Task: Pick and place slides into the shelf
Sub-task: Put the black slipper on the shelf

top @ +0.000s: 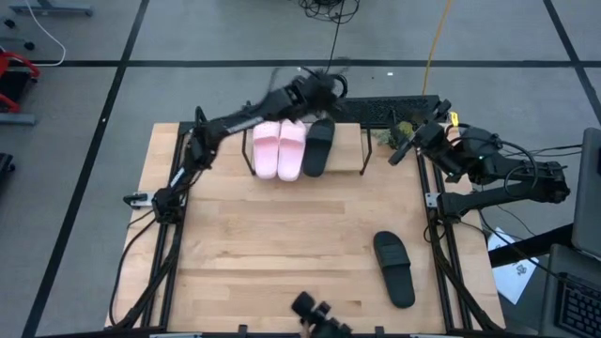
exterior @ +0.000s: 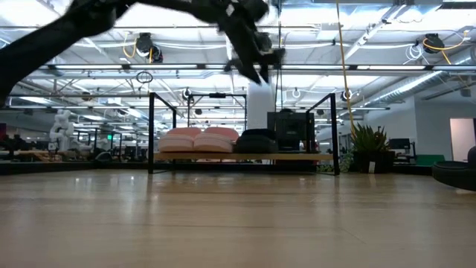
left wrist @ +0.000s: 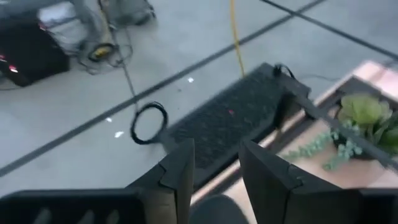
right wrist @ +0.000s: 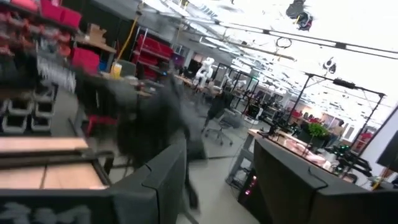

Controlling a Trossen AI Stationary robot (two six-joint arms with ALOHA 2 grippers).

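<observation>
I'm seeing the last black slide [top: 394, 268] lying loose near-right on the table, toe pointing far-left, nearer my spread, empty right gripper [top: 409, 143] than the empty, part-open left gripper [top: 324, 91] hovering over the shelf [top: 349, 150].

Grey floor [top: 188, 38] crossed by dark tape lines surrounds the table. Overhead, bright strip lights [exterior: 372, 15] hang among ceiling trusses. A potted plant [exterior: 370, 145] stands behind; red storage bins [right wrist: 59, 15] line one wall.
</observation>
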